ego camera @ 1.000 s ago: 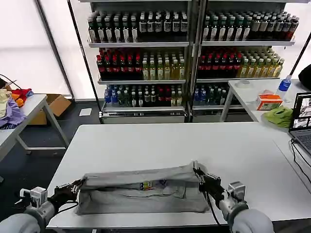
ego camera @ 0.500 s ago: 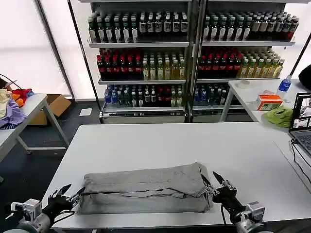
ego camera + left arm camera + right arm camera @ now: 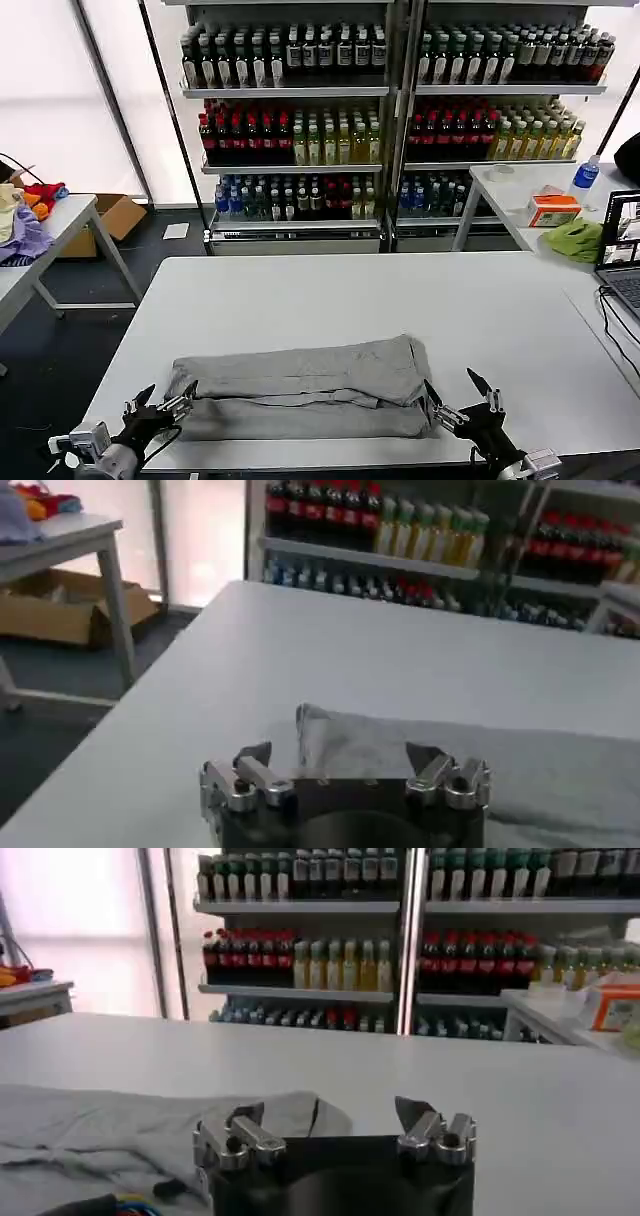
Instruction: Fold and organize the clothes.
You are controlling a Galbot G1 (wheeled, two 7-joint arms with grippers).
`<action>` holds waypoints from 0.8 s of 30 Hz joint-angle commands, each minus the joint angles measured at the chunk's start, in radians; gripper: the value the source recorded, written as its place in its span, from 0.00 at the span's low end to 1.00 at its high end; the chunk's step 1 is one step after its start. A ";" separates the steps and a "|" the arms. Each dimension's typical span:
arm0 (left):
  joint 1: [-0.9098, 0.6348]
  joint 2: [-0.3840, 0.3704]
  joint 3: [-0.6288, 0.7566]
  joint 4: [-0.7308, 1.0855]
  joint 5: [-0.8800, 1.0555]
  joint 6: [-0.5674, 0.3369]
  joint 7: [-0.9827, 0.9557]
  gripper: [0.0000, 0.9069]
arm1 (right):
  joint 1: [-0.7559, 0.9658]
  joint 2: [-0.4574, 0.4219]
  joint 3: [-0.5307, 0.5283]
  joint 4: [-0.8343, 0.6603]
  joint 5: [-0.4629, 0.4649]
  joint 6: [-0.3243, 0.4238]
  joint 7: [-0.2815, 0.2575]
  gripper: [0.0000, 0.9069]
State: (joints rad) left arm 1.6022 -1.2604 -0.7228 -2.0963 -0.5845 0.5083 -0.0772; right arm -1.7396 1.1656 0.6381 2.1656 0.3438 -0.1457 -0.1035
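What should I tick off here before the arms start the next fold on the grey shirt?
1. Left gripper open and off the cloth: ok, at the shirt's left end.
2. Right gripper open and off the cloth: ok, at the right end.
3. Shirt lying folded as a long band: ok, upper layer lies over the lower.
4. Shirt fully on the table: ok, though its near edge lies close to the table's front edge.
5. Layer edges aligned: not ok, lower layer sticks out along the near side.
6. Print facing inward: cannot tell.
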 commanded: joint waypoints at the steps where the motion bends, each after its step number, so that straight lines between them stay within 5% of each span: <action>1: -0.040 -0.144 0.051 0.069 0.072 -0.060 -0.084 0.24 | -0.025 0.004 0.013 -0.011 -0.017 0.042 -0.016 1.00; 4: -0.022 -0.158 0.050 0.073 0.120 -0.064 -0.078 0.21 | -0.023 0.004 0.009 -0.005 -0.016 0.042 -0.017 1.00; 8: -0.003 -0.178 0.057 0.067 0.148 -0.083 -0.077 0.01 | -0.022 0.006 0.006 0.013 -0.007 0.035 -0.017 1.00; 19: 0.000 -0.211 0.072 0.066 0.189 -0.156 -0.062 0.01 | -0.018 0.014 0.007 0.034 0.005 0.027 -0.018 1.00; 24: -0.027 -0.140 -0.044 0.044 0.109 -0.159 -0.026 0.01 | -0.013 0.013 0.014 0.041 0.010 0.024 -0.017 1.00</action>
State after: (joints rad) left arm 1.5962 -1.4409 -0.6618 -2.0404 -0.4365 0.3797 -0.1291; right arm -1.7538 1.1773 0.6468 2.1999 0.3499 -0.1225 -0.1202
